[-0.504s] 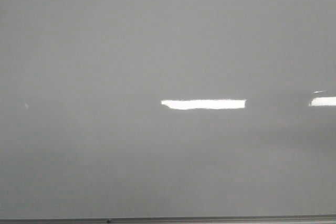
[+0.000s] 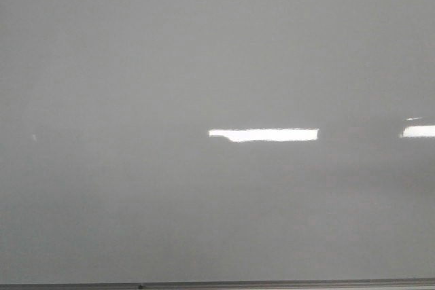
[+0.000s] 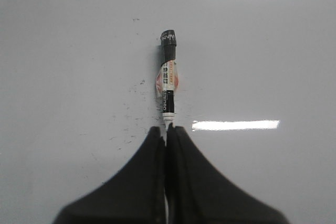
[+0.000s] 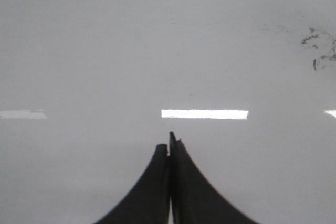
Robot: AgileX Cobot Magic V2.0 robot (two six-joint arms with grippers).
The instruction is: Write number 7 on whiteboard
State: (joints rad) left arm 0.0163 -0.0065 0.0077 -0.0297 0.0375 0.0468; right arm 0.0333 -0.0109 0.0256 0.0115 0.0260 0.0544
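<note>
The whiteboard point(image 2: 217, 66) is glossy pale grey and fills the front view, where neither arm shows. No number 7 is visible in any view. In the left wrist view, my left gripper point(image 3: 166, 128) is shut, its black fingertips pinching the white end of a black marker point(image 3: 167, 80). The marker has a white-and-orange label and points straight out over the whiteboard point(image 3: 63, 51). My right gripper point(image 4: 169, 142) is shut with nothing between its fingers, above bare whiteboard point(image 4: 79, 51).
The board's thin grey frame edge point(image 2: 272, 283) runs along the near side in the front view. Faint black specks point(image 3: 131, 114) lie beside the marker. Dark smudges point(image 4: 320, 51) mark the board in the right wrist view. Bright glare bars point(image 2: 265, 134) are light reflections.
</note>
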